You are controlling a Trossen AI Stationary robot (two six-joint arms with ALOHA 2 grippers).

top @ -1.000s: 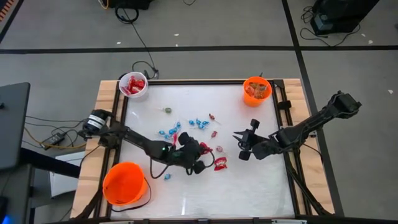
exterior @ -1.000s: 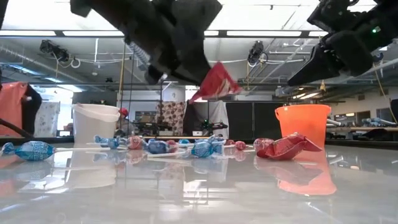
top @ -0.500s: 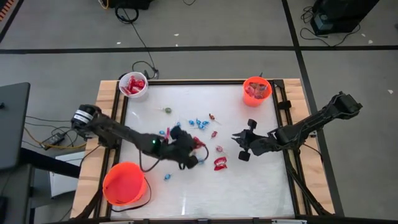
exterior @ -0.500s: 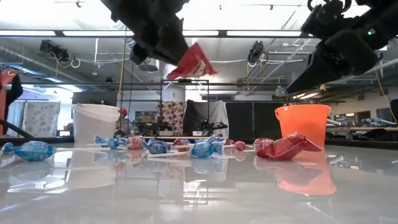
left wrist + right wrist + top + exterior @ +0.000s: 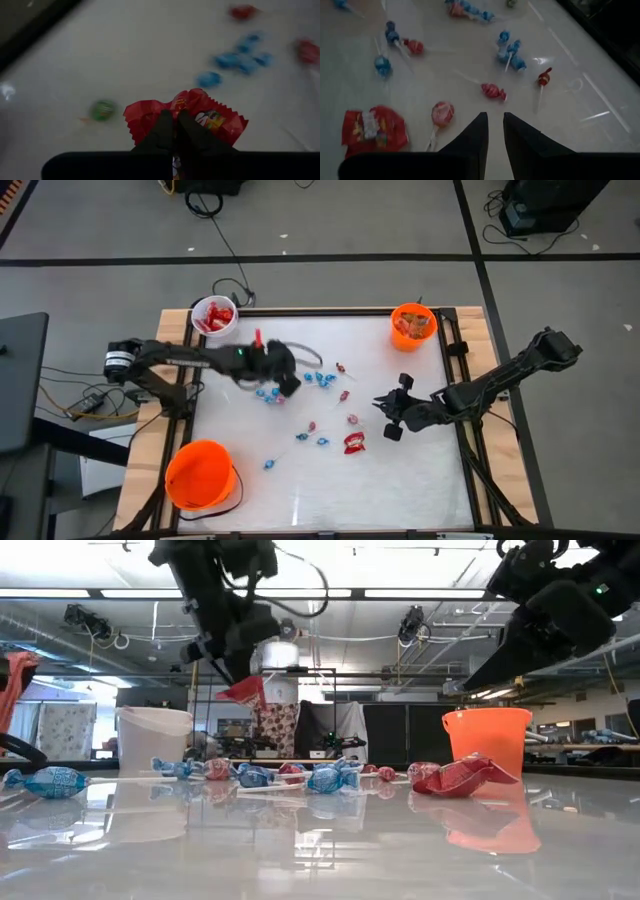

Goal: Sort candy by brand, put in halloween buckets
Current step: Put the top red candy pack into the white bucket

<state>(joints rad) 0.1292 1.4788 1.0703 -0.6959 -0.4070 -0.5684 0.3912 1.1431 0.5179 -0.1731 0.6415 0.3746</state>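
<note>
My left gripper [image 5: 262, 346] hangs above the table's far left part, near the white bucket [image 5: 214, 318], shut on a red candy packet [image 5: 186, 116], which the low view also shows [image 5: 243, 691]. The white bucket holds more red packets. My right gripper [image 5: 384, 416] hovers at the middle right, its fingers [image 5: 472, 134] slightly apart with nothing between them. Below it lie a pink lollipop [image 5: 441, 113] and another red packet [image 5: 374, 129]. Blue-wrapped candy [image 5: 318, 378] is scattered at mid-table. My left gripper pinches the crumpled red packet's middle [image 5: 189, 107] between its two shut fingers [image 5: 163, 129]. The fingers slant downward from above. The packet spreads out to both sides of the fingertips and hangs below them [image 5: 245, 695], lifted clear of the table.
A small orange bucket [image 5: 413, 325] with candy stands at the far right corner, and a larger orange bucket [image 5: 200, 475] at the near left edge. A green candy [image 5: 268, 358] lies near my left arm. The near right corner of the table is bare white.
My left gripper has carried the red packet up from the candy pile at mid-table toward the far left, to near the white bucket, turning as it went. The packet stays pinched and clear of the table.
</note>
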